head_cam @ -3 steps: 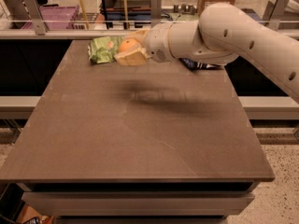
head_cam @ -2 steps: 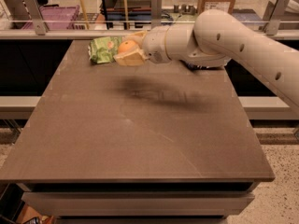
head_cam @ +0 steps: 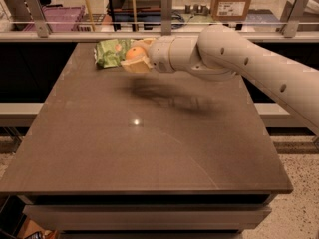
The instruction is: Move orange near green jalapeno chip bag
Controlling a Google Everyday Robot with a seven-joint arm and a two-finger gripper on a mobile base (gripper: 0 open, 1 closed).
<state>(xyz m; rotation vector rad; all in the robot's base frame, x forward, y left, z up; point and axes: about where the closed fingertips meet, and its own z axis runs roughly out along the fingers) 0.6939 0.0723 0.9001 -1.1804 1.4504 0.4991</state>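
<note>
The orange [head_cam: 134, 53] is round and sits between the tan fingers of my gripper [head_cam: 135, 56], which is shut on it at the far left part of the table. The green jalapeno chip bag [head_cam: 110, 53], light green with a small orange-red mark, lies on the table just left of the orange, touching or nearly touching it. My white arm [head_cam: 234, 59] reaches in from the right and hides what lies behind it.
The brown table [head_cam: 149, 133] has a far edge just behind the bag, with a metal rail [head_cam: 159, 25] beyond it. A cardboard box [head_cam: 230, 4] and a purple crate [head_cam: 62, 18] stand behind the rail.
The arm has shifted slightly left and lower toward the green bag, with the orange still held.
</note>
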